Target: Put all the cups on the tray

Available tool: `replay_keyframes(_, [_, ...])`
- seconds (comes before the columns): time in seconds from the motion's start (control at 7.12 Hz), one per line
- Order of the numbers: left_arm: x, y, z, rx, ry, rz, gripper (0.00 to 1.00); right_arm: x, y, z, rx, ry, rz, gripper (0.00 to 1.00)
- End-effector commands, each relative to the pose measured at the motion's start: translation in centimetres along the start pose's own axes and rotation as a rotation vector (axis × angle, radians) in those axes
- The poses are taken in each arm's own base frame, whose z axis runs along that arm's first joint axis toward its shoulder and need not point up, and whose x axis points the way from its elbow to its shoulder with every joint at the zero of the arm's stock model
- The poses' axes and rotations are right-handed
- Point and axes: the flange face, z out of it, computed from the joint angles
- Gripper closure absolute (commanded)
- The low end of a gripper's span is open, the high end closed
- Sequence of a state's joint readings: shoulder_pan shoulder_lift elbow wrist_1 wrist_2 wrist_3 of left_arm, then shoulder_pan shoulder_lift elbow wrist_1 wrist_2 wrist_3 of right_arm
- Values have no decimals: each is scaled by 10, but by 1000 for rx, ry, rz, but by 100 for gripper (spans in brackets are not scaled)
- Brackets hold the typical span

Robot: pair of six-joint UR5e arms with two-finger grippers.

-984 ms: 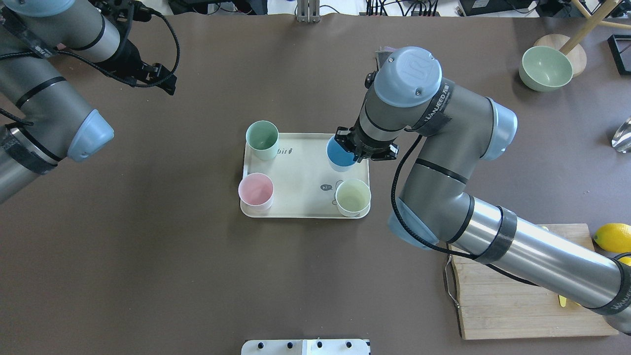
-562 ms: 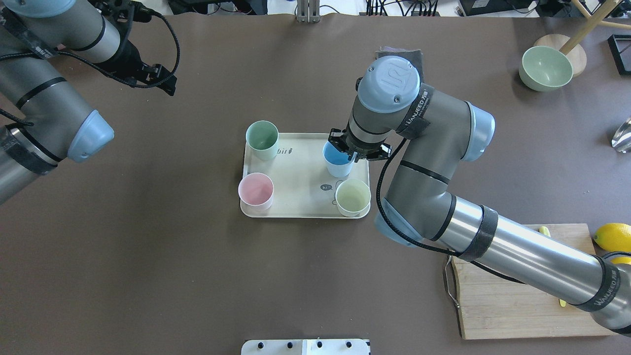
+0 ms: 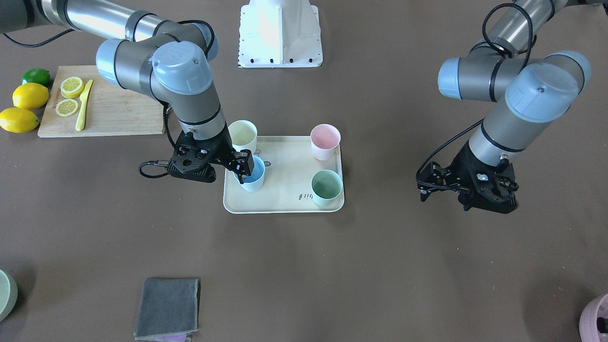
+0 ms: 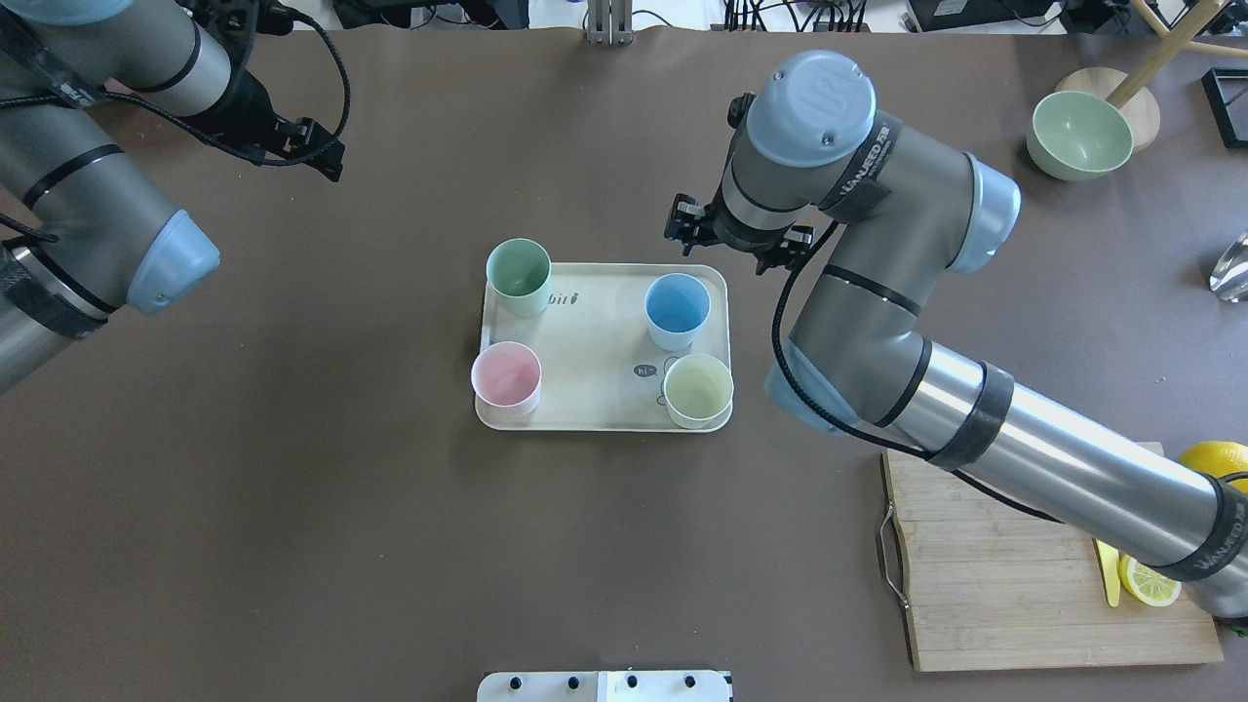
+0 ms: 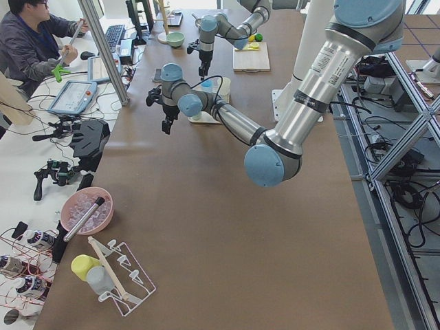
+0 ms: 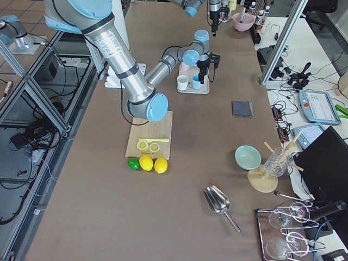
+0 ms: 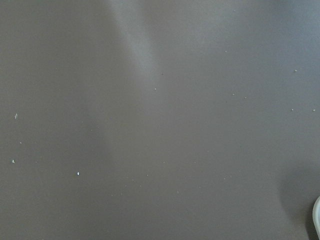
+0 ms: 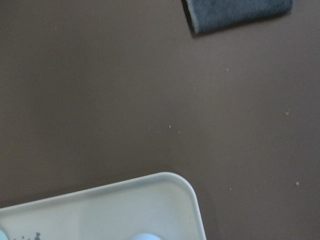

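Observation:
The cream tray [image 4: 595, 331] lies mid-table. All four cups stand upright on it: mint green [image 4: 519, 276], pink [image 4: 506, 377], pale yellow [image 4: 698, 389] and light blue [image 4: 678, 310]. My right gripper [image 3: 242, 165] is open and empty. It hangs above the tray's far right corner, just clear of the blue cup [image 3: 252, 176]. In the overhead view its fingers show beside the wrist. The right wrist view shows that tray corner [image 8: 175, 187] and a grey cloth. My left gripper [image 4: 327, 161] is open and empty over bare table at the far left, well away from the tray [image 3: 285, 202].
A wooden cutting board [image 4: 1024, 585] with lemon slices and a knife lies near right, with lemons [image 3: 29, 96] beside it. A pale-green bowl [image 4: 1080, 135] stands far right, a grey cloth [image 3: 167, 308] beyond the tray, and a mauve pot [image 3: 596, 318] at the far left corner.
My right gripper has let go of the light blue cup and drawn back towards the tray's far edge. The cup now stands free on the tray. The left arm barely moved.

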State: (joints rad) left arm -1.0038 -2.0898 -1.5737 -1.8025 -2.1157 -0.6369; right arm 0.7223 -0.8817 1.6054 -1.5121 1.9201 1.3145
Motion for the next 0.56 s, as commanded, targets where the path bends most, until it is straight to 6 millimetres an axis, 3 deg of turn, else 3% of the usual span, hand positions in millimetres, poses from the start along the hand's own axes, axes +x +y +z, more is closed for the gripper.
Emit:
replay_keyframes(0.0, [-76, 9, -34, 7, -34, 46, 1, 88, -64, -51, 20, -17, -82, 0])
replay_keyframes(0.14, [-126, 3, -71, -18, -48, 68, 1, 158, -90, -69, 23, 0, -158, 0])
replay_keyframes(0.42, [-230, 19, -133, -87, -136, 148, 1, 279, -124, -84, 13, 62, -262, 0])
